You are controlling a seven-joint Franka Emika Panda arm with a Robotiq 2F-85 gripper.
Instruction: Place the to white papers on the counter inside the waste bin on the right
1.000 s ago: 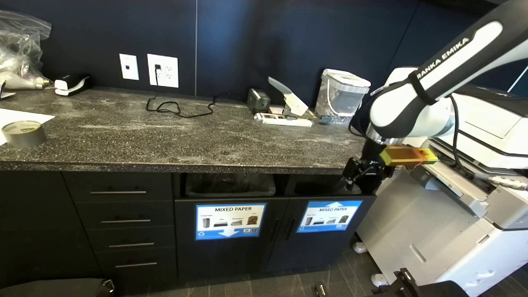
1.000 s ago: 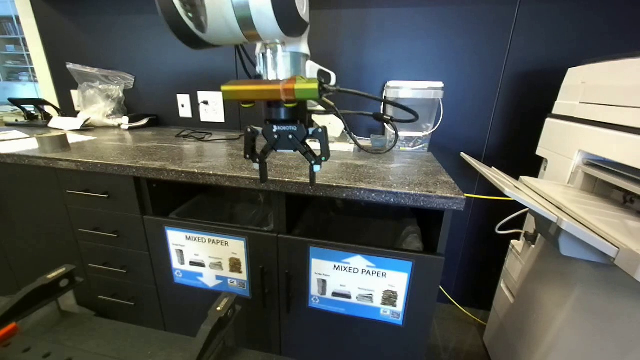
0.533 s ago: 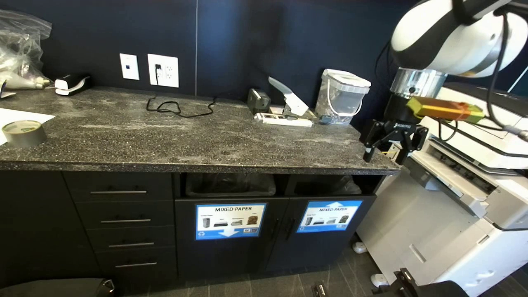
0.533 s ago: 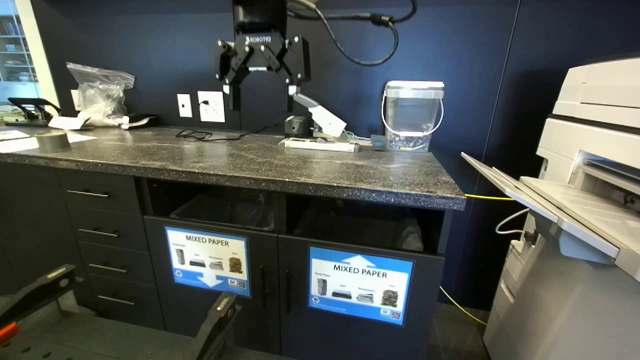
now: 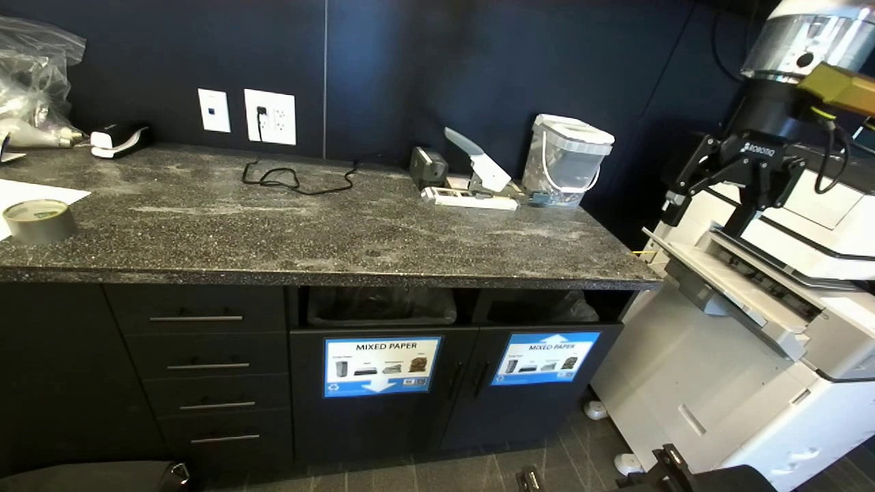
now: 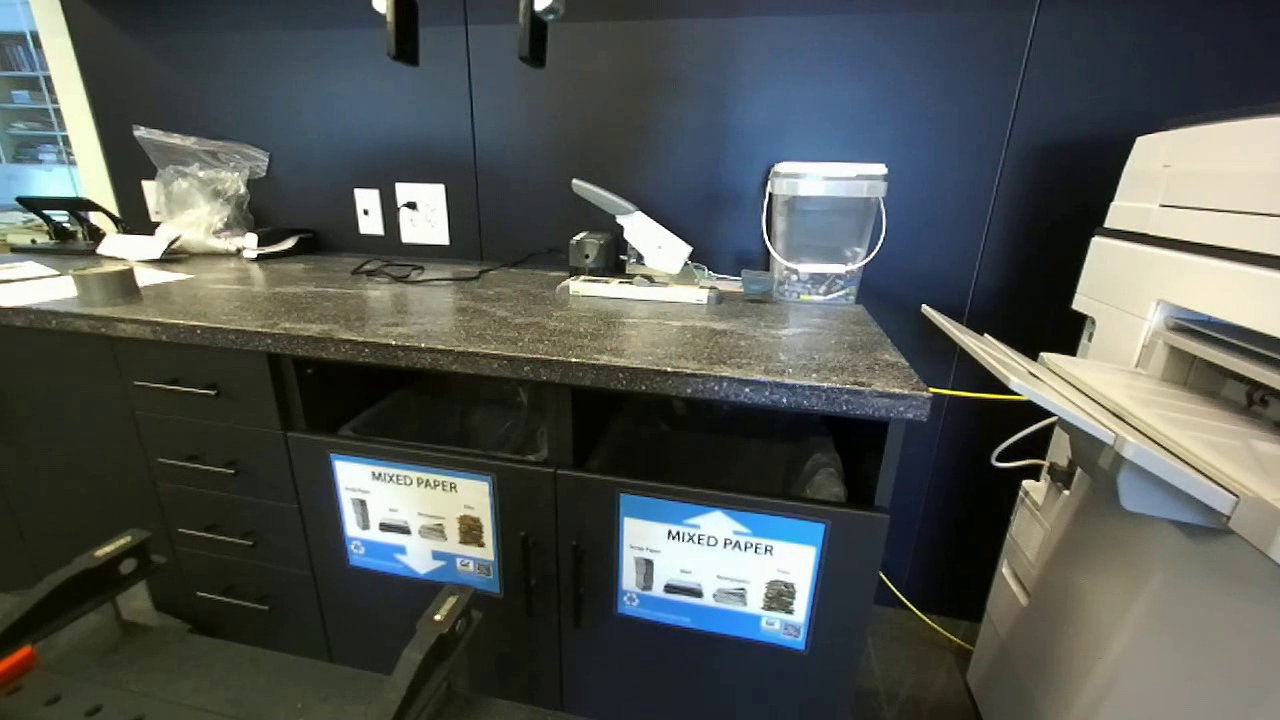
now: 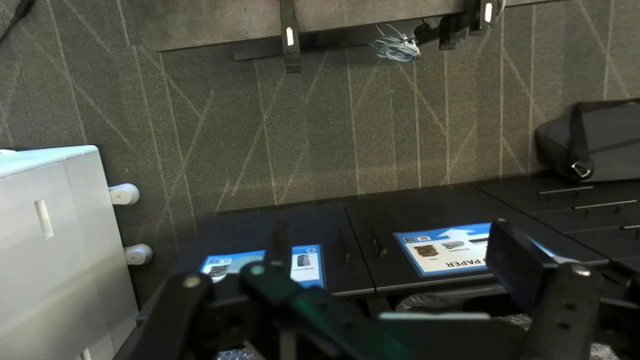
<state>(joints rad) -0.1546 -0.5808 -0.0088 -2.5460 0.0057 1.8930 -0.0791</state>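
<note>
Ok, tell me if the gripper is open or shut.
Open: in both exterior views the gripper shows a wide gap with nothing held.

"MIXED PAPER" — down-arrow sign (image 6: 414, 525) on cabinet door (image 6: 380, 605), up-arrow sign (image 6: 720, 572) on waste bin (image 6: 720, 672); "ROBOTIQ" — on end effector (image 5: 705, 217).

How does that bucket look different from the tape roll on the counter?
The bucket is tall and see-through; the tape roll is squat and grey. The bucket has a white lid and a handle; the tape roll has neither. The bucket stands back by the wall; the tape roll lies flat nearer the front. Both are on the counter.
</note>
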